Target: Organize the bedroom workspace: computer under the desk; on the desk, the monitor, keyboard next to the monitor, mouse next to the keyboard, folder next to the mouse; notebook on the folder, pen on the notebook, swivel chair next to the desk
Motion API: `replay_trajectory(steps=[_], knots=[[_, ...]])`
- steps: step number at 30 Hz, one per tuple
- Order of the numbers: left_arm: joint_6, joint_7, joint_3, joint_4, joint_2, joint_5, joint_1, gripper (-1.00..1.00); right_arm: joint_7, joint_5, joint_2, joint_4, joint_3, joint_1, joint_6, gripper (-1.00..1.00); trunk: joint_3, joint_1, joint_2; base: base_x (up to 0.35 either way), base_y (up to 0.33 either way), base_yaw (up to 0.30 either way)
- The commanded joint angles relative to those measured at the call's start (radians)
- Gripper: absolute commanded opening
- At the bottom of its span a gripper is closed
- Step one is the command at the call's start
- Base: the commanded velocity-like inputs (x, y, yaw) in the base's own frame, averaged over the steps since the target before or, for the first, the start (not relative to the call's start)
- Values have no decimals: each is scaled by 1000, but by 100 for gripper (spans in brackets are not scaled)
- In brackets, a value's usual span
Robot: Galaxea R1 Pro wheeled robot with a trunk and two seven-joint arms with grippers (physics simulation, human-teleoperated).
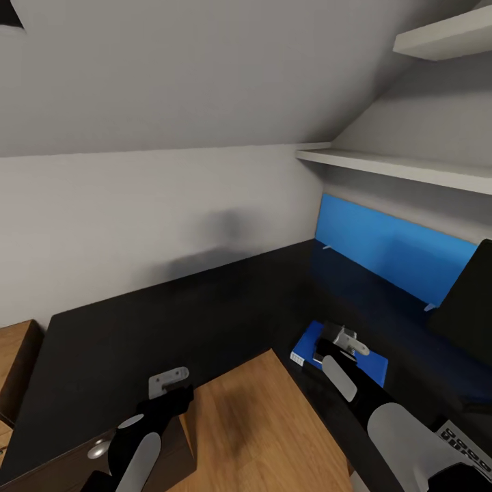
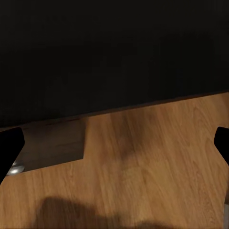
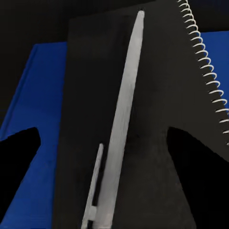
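Observation:
The bright blue folder (image 1: 372, 367) lies on the black desk (image 1: 205, 301) in front of the blue back panel. In the right wrist view a dark spiral-bound notebook (image 3: 157, 95) rests on the folder (image 3: 38, 95), and the pale pen (image 3: 126, 95) lies along the notebook. My right gripper (image 1: 326, 347) hovers just above them, open, with a black finger on each side of the pen (image 3: 109, 167). The monitor (image 1: 475, 301) stands at the right edge, and the keyboard (image 1: 468, 444) peeks in at the lower right. My left gripper (image 1: 179, 396) is open above the desk's inner edge (image 2: 114, 148).
Two white shelves (image 1: 410, 167) run above the back panel (image 1: 389, 246) under a sloped ceiling. A dark brown drawer unit (image 1: 89, 458) sits under the desk's left wing. Wooden floor (image 1: 260, 424) fills the desk's inner corner. A light wooden cabinet (image 1: 17, 362) is at far left.

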Motion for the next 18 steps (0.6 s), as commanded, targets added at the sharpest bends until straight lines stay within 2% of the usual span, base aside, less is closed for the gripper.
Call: replay_trajectory(steps=[1, 18], knots=[[2, 10, -1, -2, 0, 9, -1, 100, -8, -3, -2, -2, 7, -1, 5, 100, -1, 0, -1, 0, 0, 0], [2, 10, -1, 0, 0, 9, -1, 100, -12, -3, -2, -33, 9, -1, -9, 100, -1, 0, -1, 0, 0, 0]])
